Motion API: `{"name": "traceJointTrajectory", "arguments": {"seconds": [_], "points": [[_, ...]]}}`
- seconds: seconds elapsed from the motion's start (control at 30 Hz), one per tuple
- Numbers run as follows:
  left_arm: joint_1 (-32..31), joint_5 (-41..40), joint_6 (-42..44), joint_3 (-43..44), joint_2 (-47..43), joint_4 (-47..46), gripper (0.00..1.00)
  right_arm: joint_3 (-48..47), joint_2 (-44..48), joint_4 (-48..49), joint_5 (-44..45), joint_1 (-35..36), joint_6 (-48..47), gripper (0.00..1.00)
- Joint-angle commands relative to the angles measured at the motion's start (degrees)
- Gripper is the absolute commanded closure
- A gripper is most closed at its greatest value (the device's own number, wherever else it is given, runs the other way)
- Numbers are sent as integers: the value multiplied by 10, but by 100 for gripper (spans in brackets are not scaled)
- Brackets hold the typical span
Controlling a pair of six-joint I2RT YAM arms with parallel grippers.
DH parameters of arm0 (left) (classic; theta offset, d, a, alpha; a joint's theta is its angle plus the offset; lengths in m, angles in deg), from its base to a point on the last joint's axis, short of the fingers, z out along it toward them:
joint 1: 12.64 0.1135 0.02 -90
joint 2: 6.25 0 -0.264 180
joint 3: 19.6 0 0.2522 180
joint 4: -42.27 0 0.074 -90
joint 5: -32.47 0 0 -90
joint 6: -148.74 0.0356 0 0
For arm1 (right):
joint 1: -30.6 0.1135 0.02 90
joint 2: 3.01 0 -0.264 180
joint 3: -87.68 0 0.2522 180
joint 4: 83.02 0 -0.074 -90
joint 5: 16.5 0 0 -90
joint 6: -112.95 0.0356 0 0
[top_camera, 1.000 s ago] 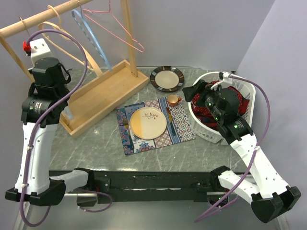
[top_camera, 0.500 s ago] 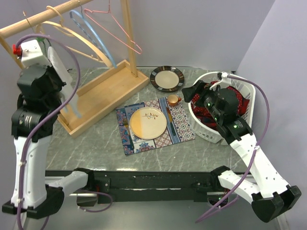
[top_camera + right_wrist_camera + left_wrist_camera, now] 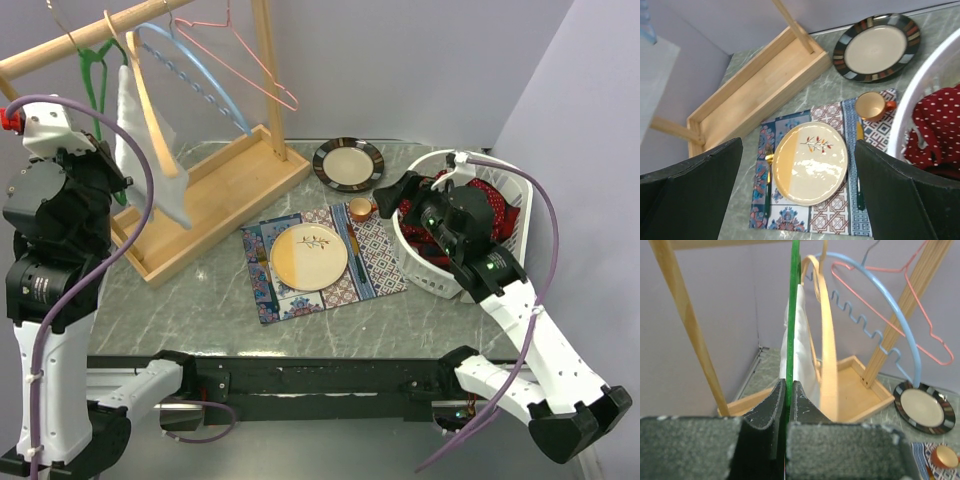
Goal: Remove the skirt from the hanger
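Your left arm has drawn back to the frame's left edge, fingers pinching the green hanger to steady the white skirt hanging at upper left, while your right fingers wait spread by the basket.

White shells and black joint housings on left arm and right arm. A purple cable loops off each wrist. Left wrist has a red cap, right has green LEDs. Matte black fingers, grey speckled mounts.
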Motion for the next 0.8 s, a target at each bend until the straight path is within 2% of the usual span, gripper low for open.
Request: {"name": "traceJointTrajectory", "arguments": {"seconds": [0.0, 0.07, 0.2, 0.33, 0.53, 0.63, 0.77], "points": [[2, 16, -30, 22, -30, 6, 99, -30, 24, 19, -74, 32, -5, 0], [2, 30, -39, 13, -54, 22, 99, -22, 37, 37, -86, 60, 12, 0], [2, 44, -53, 16, -81, 52, 99, -21, 34, 105, -78, 176, 49, 0], [2, 70, -66, 33, -102, 78, 99, -37, -16, 155, -54, 283, 53, 0], [2, 113, -107, 62, -118, 132, 99, -114, -158, 247, -34, 413, 18, 0], [2, 181, -127, 74, -128, 157, 99, -149, -243, 306, -53, 447, -25, 0], [2, 213, -136, 80, -148, 167, 99, -214, -324, 320, -34, 494, -47, 0]]}}
